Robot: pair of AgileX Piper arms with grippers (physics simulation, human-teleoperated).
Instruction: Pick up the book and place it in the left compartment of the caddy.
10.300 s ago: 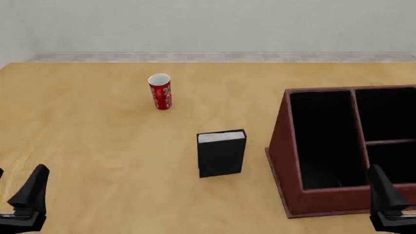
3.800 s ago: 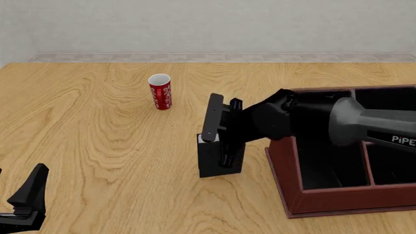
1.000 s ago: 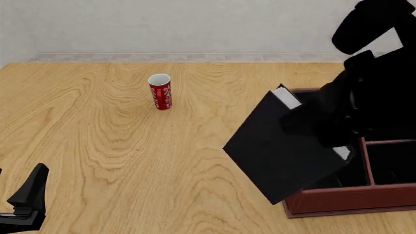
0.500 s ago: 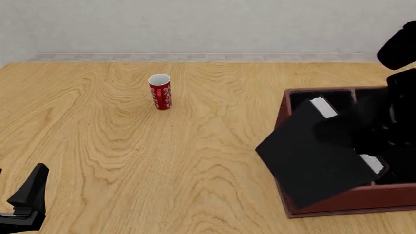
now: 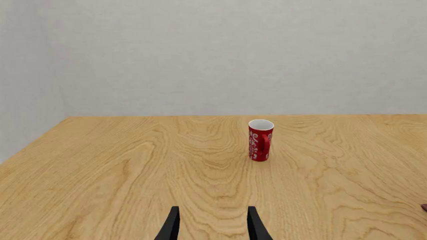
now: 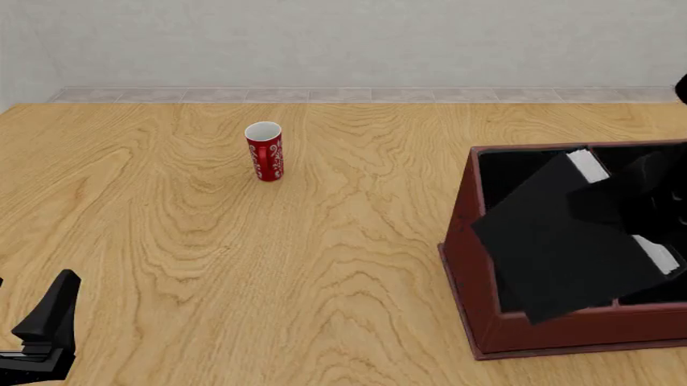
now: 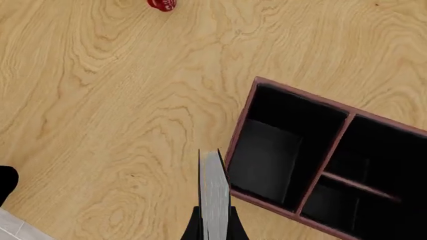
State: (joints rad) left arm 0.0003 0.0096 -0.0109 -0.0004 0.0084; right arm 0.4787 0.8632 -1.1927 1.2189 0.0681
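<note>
At the right of the front view, the book (image 6: 564, 241) hangs tilted in the air in front of the caddy (image 6: 464, 241), its black cover hiding much of the left compartment (image 6: 510, 173), white page edge showing at its upper corner. The right gripper (image 7: 213, 222) is clamped on the book, fingers pressed to both covers at the bottom centre of the right wrist view, where the caddy's three black sections lie to the right of it. The left gripper (image 5: 212, 225) sits in the lower left corner of the front view, fingers parted and holding nothing. A red cup (image 6: 264, 151) stands upright at upper centre-left on the table (image 6: 215, 265).
</note>
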